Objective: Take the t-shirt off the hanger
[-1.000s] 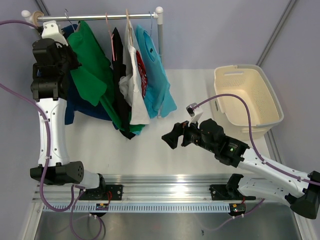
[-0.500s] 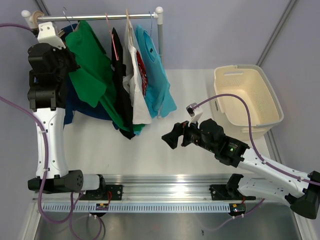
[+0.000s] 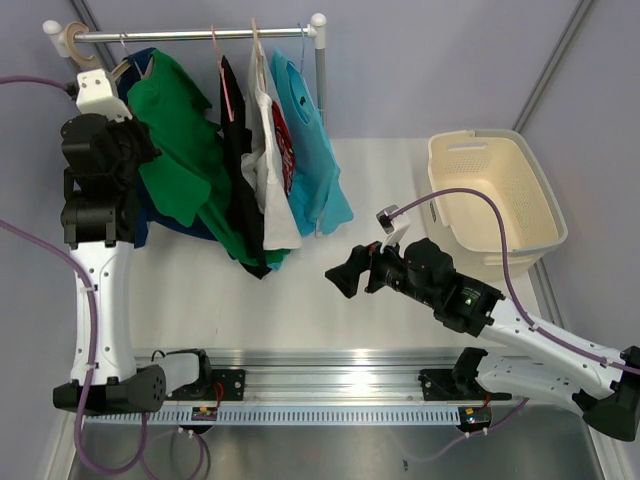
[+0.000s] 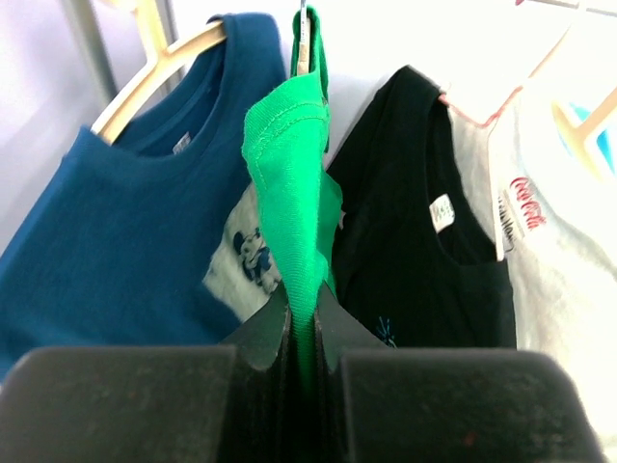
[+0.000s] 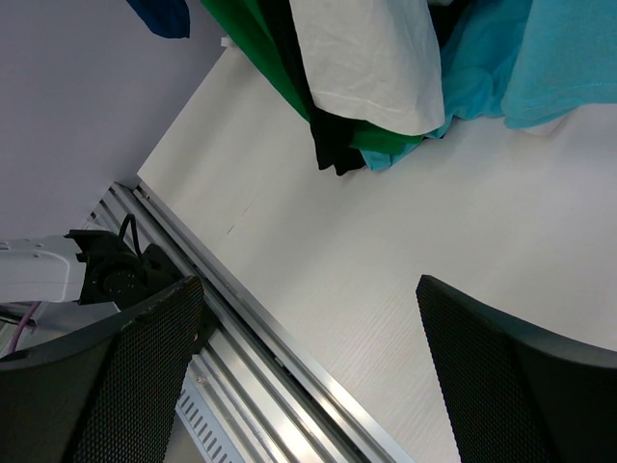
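My left hand [image 4: 301,323], clamped on the t-shirt [image 4: 289,174], may drag the hanger [image 4: 303,43] along if fabric snags.

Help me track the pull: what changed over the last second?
The left gripper, shut on the t-shirt, drew back from the rail toward the near edge, tugging the green cloth along. The right gripper stayed open above the table; the basket kept its place.
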Motion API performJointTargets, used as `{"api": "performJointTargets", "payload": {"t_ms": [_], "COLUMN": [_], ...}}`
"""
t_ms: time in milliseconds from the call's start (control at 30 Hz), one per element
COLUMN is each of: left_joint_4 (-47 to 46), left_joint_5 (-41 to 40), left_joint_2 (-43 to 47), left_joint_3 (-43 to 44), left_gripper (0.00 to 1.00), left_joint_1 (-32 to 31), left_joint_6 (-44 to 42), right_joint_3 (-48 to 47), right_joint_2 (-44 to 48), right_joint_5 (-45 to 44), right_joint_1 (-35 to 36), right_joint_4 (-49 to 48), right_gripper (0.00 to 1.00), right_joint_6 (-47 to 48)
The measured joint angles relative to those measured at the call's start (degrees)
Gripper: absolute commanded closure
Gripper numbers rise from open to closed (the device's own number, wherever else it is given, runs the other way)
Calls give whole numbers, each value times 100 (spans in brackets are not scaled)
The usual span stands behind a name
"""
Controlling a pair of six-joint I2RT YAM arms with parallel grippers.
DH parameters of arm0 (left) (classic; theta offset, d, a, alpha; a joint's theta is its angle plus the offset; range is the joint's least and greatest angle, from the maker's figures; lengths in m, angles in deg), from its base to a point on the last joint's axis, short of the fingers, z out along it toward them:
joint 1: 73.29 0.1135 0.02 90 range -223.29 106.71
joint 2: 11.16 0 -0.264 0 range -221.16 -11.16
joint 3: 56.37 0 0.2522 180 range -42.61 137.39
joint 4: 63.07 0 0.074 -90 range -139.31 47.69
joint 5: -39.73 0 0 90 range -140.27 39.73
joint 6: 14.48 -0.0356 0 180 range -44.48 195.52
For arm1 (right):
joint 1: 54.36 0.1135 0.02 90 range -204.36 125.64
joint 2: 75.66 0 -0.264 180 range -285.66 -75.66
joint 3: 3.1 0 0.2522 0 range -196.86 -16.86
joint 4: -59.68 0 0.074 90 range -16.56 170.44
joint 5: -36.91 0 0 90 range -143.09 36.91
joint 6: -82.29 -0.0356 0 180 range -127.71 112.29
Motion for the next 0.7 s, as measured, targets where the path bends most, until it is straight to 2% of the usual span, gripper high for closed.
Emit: {"api": "performJointTargets", "payload": {"t_ms": [267,433,700], "left_joint_4": [-170,35,879], "left_joint_5": [-382,-420,-278], "left_joint_2": [1167,2380,3801], "left_joint_3": [-1119,-1825,-1840], "left_gripper": [100,100,100], "left_joint_1": [-26,-28,-142], "left_joint_6": [70,337,496], "right_joint_3": [0,0,-177], "right_joint_2": [162,343,654], "right_joint_5": [20,50,-129], "right_joint_1": [0,0,0], "right_joint_4": [0,9,647], "right_gripper": [1,0,1], "right_joint_6": [66,133,173]}}
